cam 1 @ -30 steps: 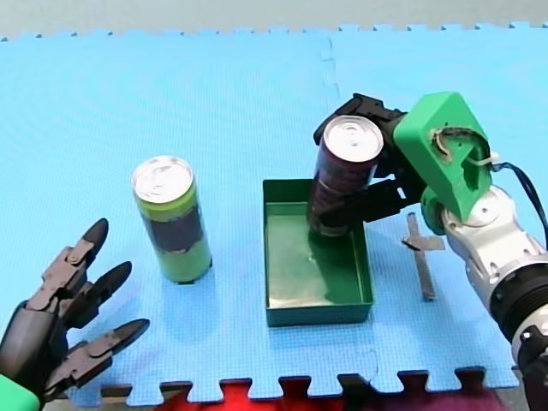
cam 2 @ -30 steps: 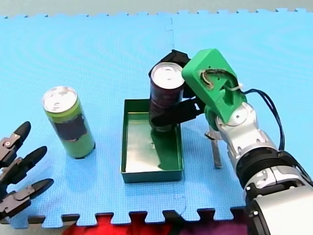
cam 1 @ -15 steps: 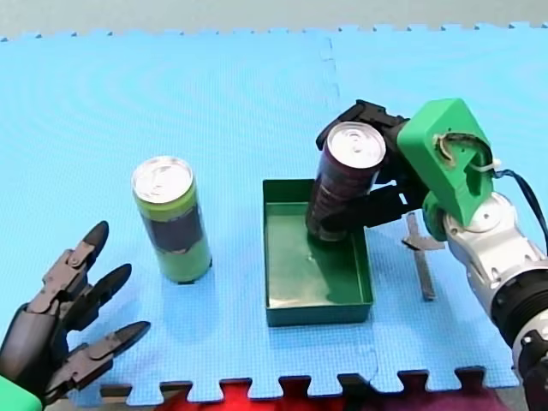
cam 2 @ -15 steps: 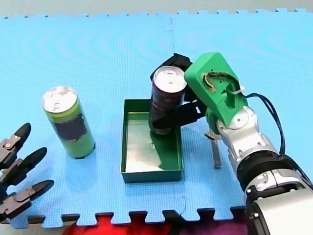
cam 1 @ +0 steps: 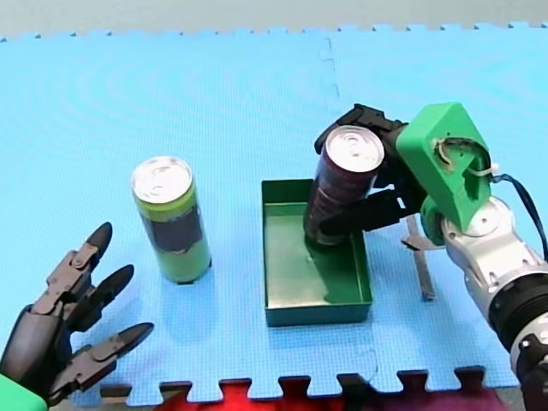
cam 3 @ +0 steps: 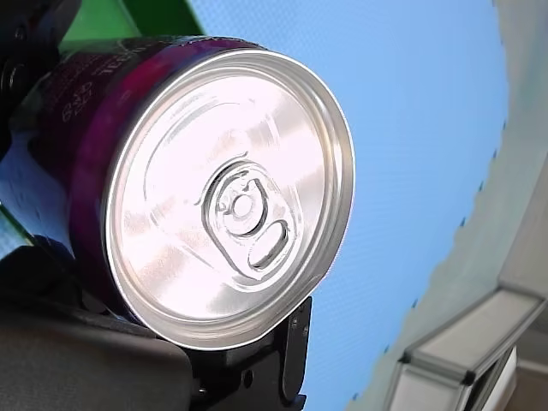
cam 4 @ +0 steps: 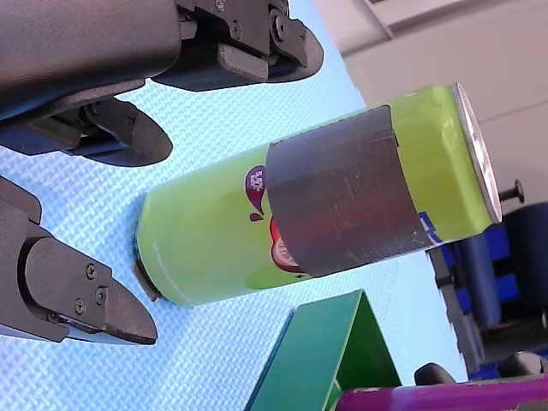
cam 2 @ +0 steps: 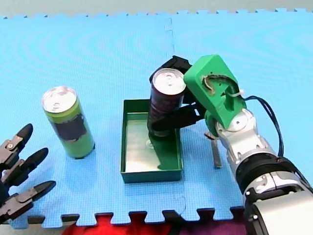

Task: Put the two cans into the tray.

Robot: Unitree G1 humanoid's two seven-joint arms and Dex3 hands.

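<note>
- The right hand (cam 1: 387, 178) comes in from the right, its black fingers clamped round the purple can (cam 1: 341, 188).
- That can is off vertical: its long axis leans, with the silver lid up and tipped toward the robot's right and the base lower and to the left.
- Its base hangs over the far end of the green tray (cam 1: 300, 287), down between the walls. Whether it touches the tray floor, I can't tell.
- The first wrist view looks straight at the lid (cam 3: 229, 210), pull tab in the middle, purple side running away behind it.
- The green can (cam 1: 173, 221) stands upright on the mat, long axis vertical and lid up, with a dark grey band round its middle. It is left of the tray and clear of it.
- The left hand (cam 1: 68, 334) is low at the near left corner, holding nothing, apart from the green can.
- The surface is a blue foam mat (cam 1: 171, 86) of interlocking tiles, with a seam running away from the tray.
- A flat metal strip (cam 1: 421, 265) lies on the mat just right of the tray.
- Past the mat's edge, the second wrist view shows a pale wall (cam 4: 411, 43).
</note>
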